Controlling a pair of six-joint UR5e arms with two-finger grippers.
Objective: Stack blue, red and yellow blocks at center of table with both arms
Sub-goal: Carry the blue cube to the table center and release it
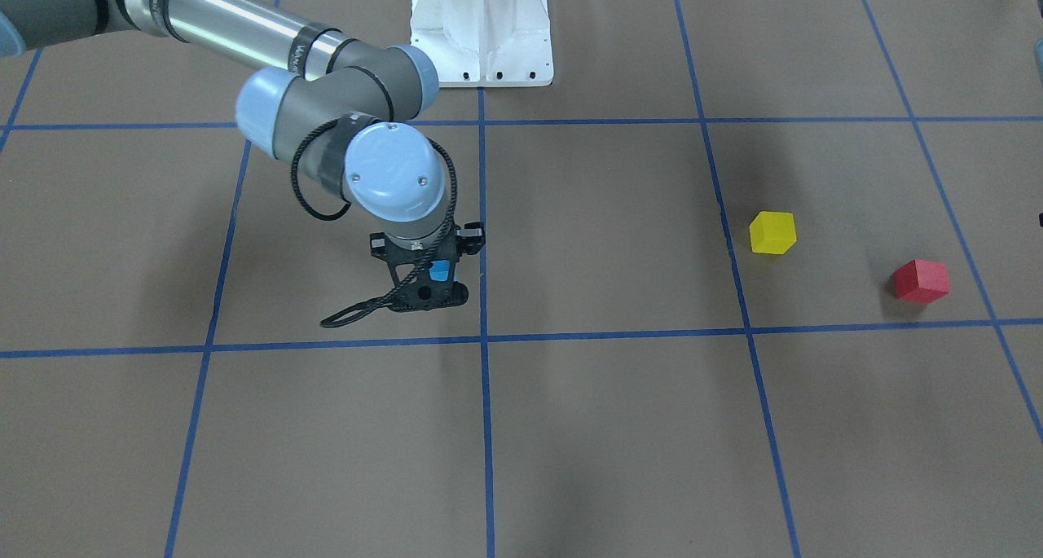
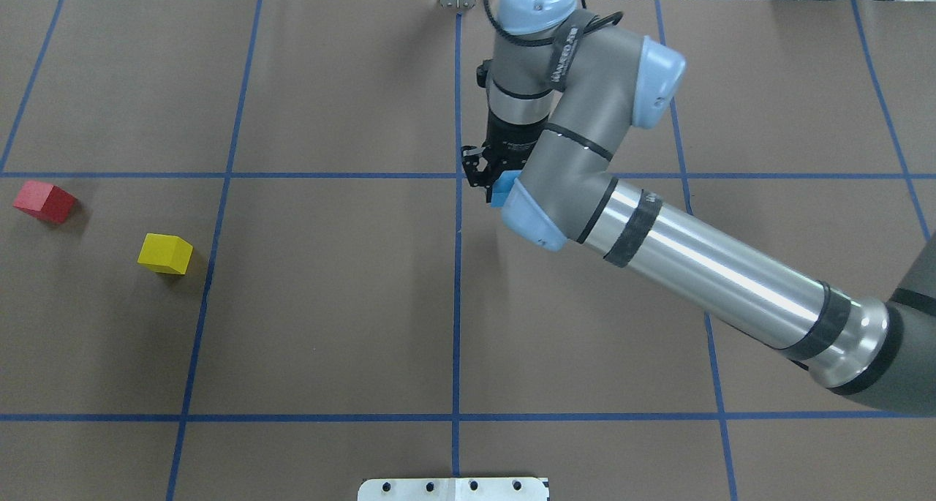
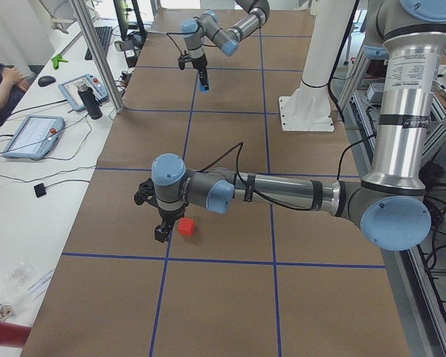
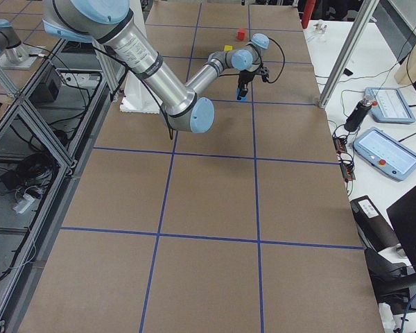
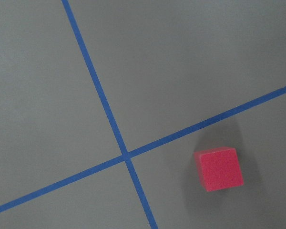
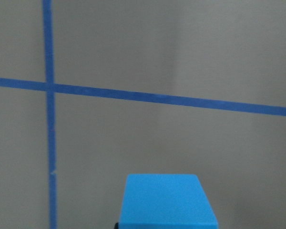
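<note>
Right gripper (image 2: 488,185) hanging over the table (image 2: 329,303) near the centre tape cross, fingers clamping the blue block (image 1: 439,270), yellow block (image 2: 165,253) and red block (image 2: 44,201) sitting apart on the robot's left, left gripper (image 3: 162,230) hovering beside the red block, its finger opening impossible to tell.

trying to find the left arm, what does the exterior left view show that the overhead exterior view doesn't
Only exterior left: the silver-grey left arm, its black hand close beside the small matte red cube; whether that hand is open or shut cannot be told. Only overhead exterior: the small matte yellow cube, not visible in the side view. Both: the right hand holding the light blue matte cube, the red cube, and the brown tape-gridded table.
</note>
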